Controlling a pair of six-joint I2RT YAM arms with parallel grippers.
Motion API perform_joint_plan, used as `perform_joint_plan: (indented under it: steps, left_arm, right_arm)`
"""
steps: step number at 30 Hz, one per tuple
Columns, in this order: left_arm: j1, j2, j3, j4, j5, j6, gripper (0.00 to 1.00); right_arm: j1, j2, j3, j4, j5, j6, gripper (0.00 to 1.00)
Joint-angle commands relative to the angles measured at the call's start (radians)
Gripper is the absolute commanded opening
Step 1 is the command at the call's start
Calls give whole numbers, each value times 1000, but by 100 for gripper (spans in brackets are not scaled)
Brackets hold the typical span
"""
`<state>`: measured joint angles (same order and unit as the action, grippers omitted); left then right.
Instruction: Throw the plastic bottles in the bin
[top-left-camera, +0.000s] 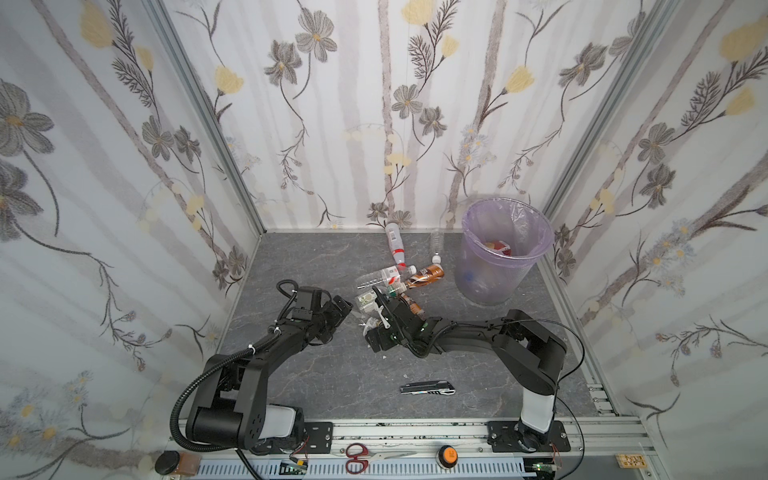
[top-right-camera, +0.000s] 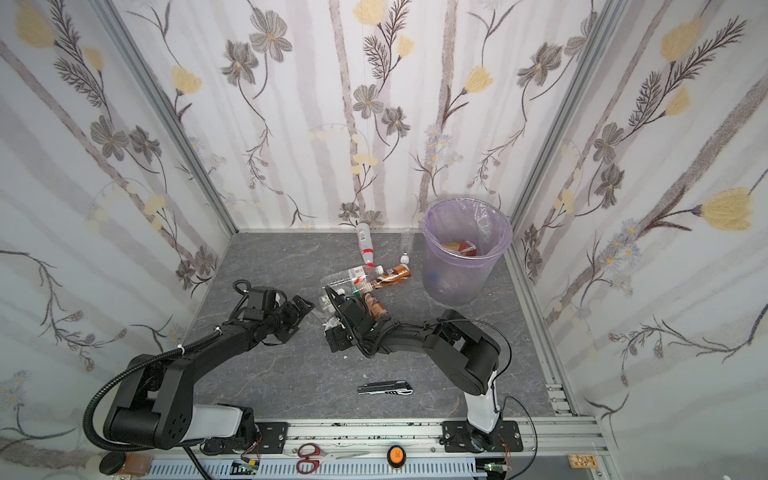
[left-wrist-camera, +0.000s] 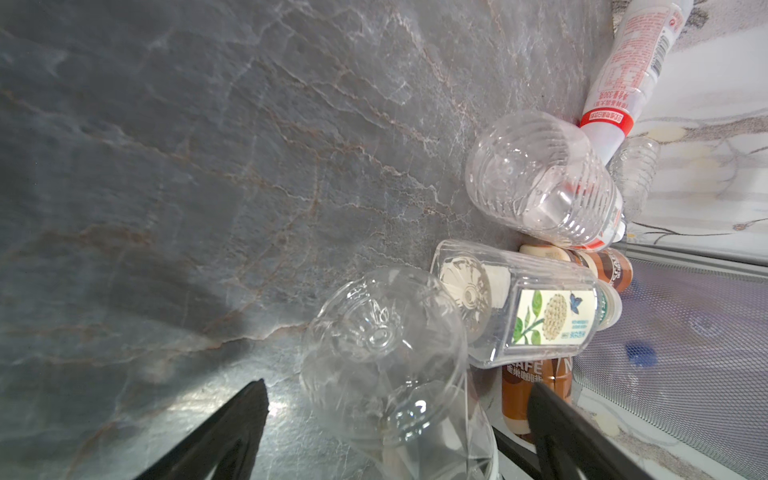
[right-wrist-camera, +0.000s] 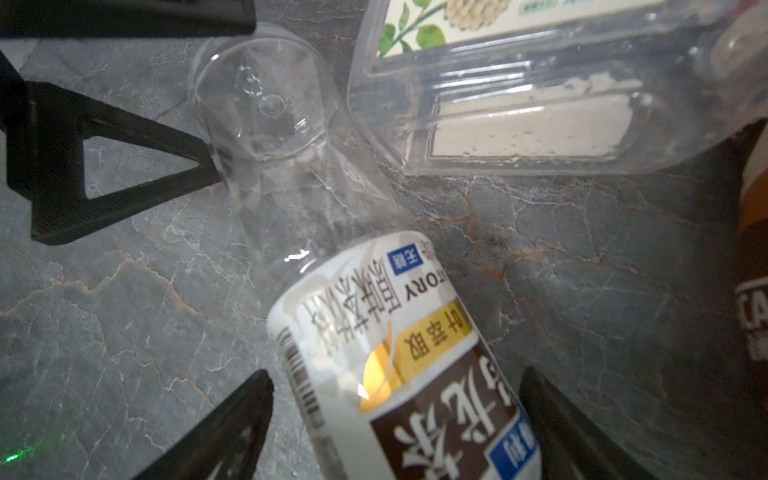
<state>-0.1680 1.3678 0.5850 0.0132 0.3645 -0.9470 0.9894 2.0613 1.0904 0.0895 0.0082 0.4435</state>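
Note:
Several plastic bottles lie in a heap on the grey floor left of the bin (top-left-camera: 490, 282), among them a white-and-red one (top-left-camera: 395, 245), a brown one (top-left-camera: 428, 276) and a square green-labelled one (left-wrist-camera: 552, 316). A clear bottle with a white, yellow and brown label (right-wrist-camera: 374, 324) lies between both grippers. My right gripper (right-wrist-camera: 395, 376) stands open astride its labelled end, with a gap at one finger. Its clear base (left-wrist-camera: 382, 332) lies between the fingers of my open left gripper (left-wrist-camera: 397, 386), which shows in both top views (top-left-camera: 340, 305) (top-right-camera: 303, 305). The bin holds some red and orange rubbish.
A grey folding utility knife (top-left-camera: 428, 388) lies on the floor in front of the right arm. Flowered walls close the floor in at the back and both sides. Red scissors (top-left-camera: 357, 457) and an orange button (top-left-camera: 446, 455) sit on the front rail.

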Motion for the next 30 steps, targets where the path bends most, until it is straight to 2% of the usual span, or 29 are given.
perform_joint_plan:
  steps: [1,5,15,26,30]
  left_arm:
    - [2,14,9,19,24,-54,100]
    - [4,42,11,20,58,-89,100]
    - [9,103,13,19,56,-112,100]
    - [6,117,16,18,-1,-110,89]
    - [-3,128,16,19,-19,-109,88]
  right_arm:
    - [6,12,24,15,10,-14,90]
    - [11,21,37,15,13,-22,89]
    - [14,18,34,30,15,-34,89]
    - [15,23,29,50,15,-39,89]
    - [15,28,33,57,10,-41,88]
